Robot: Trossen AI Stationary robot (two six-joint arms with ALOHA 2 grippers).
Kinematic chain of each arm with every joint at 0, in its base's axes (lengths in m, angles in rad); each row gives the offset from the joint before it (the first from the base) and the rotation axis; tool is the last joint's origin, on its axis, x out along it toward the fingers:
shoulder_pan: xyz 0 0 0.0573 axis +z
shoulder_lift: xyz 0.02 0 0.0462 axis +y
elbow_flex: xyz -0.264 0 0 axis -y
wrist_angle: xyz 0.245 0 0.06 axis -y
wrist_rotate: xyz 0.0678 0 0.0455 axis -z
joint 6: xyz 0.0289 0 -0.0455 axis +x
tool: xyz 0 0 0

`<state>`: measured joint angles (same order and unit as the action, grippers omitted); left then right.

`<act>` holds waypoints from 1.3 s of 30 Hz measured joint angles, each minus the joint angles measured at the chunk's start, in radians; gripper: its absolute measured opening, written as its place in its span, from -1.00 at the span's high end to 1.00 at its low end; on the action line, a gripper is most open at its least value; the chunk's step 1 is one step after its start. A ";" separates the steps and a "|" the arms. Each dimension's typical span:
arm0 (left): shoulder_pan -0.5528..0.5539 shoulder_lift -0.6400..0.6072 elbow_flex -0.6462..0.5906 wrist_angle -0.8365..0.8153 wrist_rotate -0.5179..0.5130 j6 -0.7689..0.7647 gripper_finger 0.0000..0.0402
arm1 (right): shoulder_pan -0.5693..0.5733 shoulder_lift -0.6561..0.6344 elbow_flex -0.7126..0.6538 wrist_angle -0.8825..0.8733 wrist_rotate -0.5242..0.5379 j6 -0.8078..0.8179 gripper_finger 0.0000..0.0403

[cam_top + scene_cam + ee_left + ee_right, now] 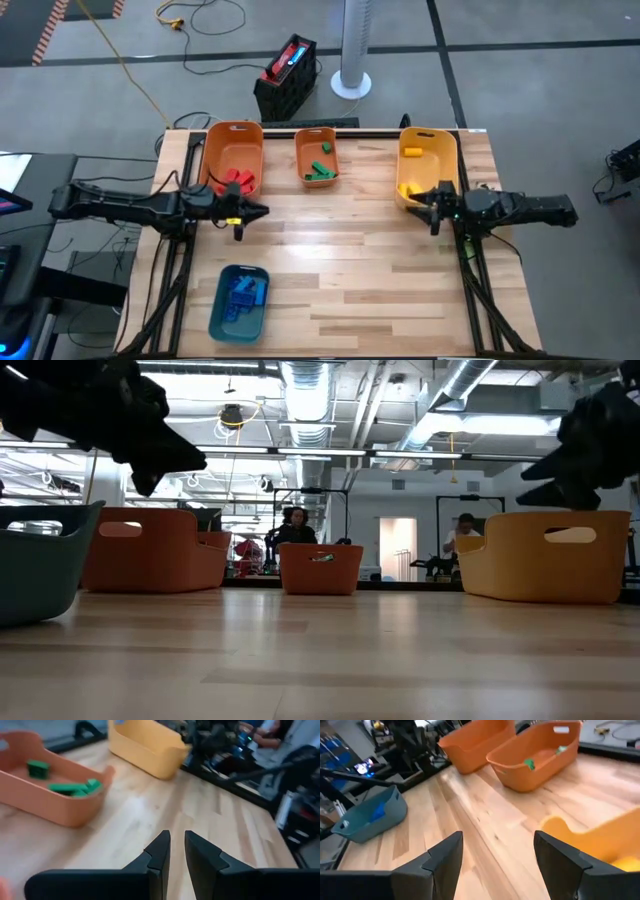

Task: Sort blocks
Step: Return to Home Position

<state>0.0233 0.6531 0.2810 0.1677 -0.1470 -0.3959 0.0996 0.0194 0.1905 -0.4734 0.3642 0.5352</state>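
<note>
We are starting with the left gripper (177, 851): its fingers (155, 861) are sitting almost together, with only a thin slit between them, and they are gripping nothing. It is hanging over the bare table (340, 260), just in front of the near right corner of the left orange bin (212, 150). The right gripper (497, 857) is standing partly open and empty. Its tips are hanging at the near end of the yellow bin (452, 150), just over the rim.

We are finding the blocks in the bins. The red blocks (238, 179) are lying toward the near end of the left orange bin. The green blocks (321, 170) are lying in the middle bin (301, 150). Of the yellow blocks (411, 152), one is lying near the far end of the yellow bin and more are lying at its near end, beside the right gripper. The blue blocks (243, 290) are piled in the teal bin (224, 322), which is sitting near the table's front left, well apart from the three bins lined along the far edge.

Both arms are reaching in level from the table's sides. On the floor beyond the far edge, a black crate (288, 78) and a white round base (351, 83) are standing. In the low view, two people (295, 525) are showing far behind the bins.
</note>
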 joint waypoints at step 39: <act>-0.004 -0.159 -0.089 0.136 0.322 0.278 0.74 | 0.162 0.000 0.000 0.141 -0.315 -0.349 -0.27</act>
<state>0.0193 0.4942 0.1918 0.3041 0.1747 -0.1176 0.2616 0.0196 0.1909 -0.3329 0.0494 0.1857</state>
